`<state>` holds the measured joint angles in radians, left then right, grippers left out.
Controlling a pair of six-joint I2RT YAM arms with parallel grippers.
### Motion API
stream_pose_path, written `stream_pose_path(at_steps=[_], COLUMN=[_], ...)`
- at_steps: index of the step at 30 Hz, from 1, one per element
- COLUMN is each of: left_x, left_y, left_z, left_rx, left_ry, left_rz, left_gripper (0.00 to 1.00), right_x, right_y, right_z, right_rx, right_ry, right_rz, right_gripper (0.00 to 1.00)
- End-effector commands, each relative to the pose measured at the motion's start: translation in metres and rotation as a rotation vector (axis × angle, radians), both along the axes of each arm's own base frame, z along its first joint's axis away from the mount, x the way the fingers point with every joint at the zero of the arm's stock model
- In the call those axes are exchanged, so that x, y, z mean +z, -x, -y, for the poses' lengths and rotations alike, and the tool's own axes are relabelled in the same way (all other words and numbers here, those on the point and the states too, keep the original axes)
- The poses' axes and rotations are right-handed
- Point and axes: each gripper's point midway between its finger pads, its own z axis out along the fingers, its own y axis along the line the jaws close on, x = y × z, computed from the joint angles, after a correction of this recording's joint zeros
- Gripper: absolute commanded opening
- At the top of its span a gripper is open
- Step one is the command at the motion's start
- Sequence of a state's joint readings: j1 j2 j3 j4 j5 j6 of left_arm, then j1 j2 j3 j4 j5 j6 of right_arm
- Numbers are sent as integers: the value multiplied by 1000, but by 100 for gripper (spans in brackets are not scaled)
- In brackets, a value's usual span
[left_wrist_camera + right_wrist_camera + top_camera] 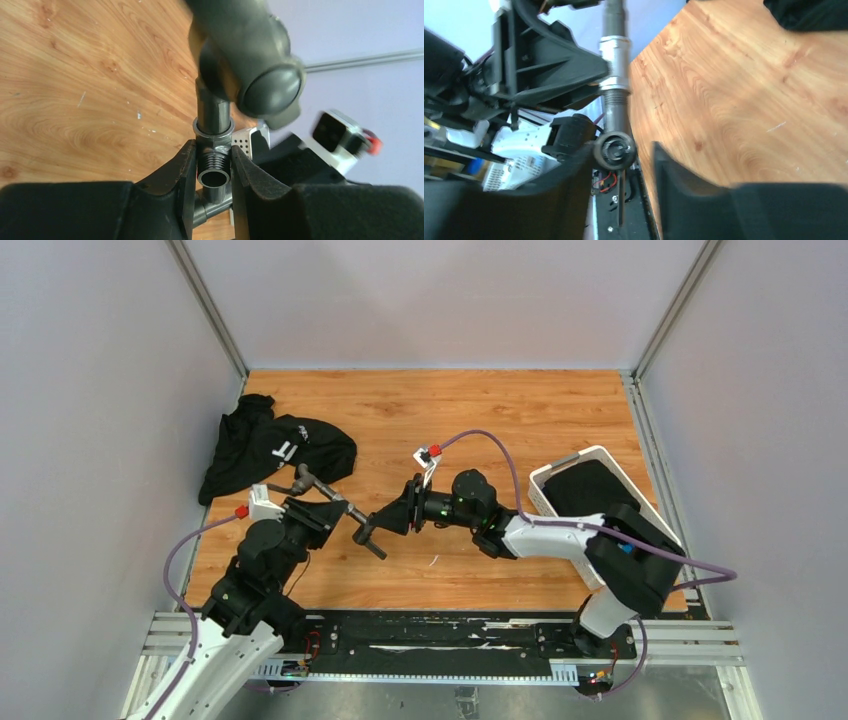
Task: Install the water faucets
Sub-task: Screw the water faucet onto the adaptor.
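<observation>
Assembly is judged to be well advanced, but it cannot be called finished. One faucet [616, 60] is held in the air above the table [480, 420], between the two arms, and it is already seen as one joined piece: a straight pipe with a bright collar and a thicker part at the far end.

The faucet is clamped by the left gripper [212, 167]. Its fingers are pressed against both sides of the threaded stub [214, 165], so the jaws are nearly closed and the grip is firm.

The right gripper [622, 152] is placed around the round end [614, 150] of the same faucet. That end is touched by one finger only, and a gap is seen on the other side. These jaws are therefore read as parted, with nothing held.

No loose faucet parts can be found on the wood in the top view, so the joining of the pieces is probably done or almost done. Whether the last thread is turned fully tight cannot be told. No place where the faucet should be mounted is shown, so it cannot be said what is left after this.

A black garment [270, 445] and a white basket [568, 460] lie well apart from the work.
</observation>
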<state>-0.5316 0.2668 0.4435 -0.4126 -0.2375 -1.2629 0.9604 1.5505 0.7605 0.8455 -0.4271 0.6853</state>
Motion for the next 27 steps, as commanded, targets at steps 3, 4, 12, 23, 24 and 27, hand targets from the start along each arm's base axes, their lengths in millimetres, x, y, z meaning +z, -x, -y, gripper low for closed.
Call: stream_pose_path(at_steps=[3, 4, 12, 23, 24, 27], left_x=[44, 44, 44, 39, 39, 38], left_y=[2, 2, 5, 2, 2, 1], left_z=[4, 4, -3, -2, -2, -2], left_rx=[-25, -22, 2, 8, 6, 7], left_ry=[83, 83, 66, 55, 55, 53], left_rz=[136, 137, 113, 87, 86, 83], left_gripper=[0, 0, 0, 0, 0, 0], right_x=[4, -1, 13, 28, 23, 15], right_y=[-5, -8, -19, 53, 58, 67], right_z=[0, 5, 55, 40, 38, 29], right_rx=[43, 12, -242, -215, -206, -231], right_ry=[-96, -66, 315, 717, 733, 738], right_rz=[-243, -236, 316, 1520, 1602, 1788], right_gripper=[67, 71, 84, 88, 88, 94])
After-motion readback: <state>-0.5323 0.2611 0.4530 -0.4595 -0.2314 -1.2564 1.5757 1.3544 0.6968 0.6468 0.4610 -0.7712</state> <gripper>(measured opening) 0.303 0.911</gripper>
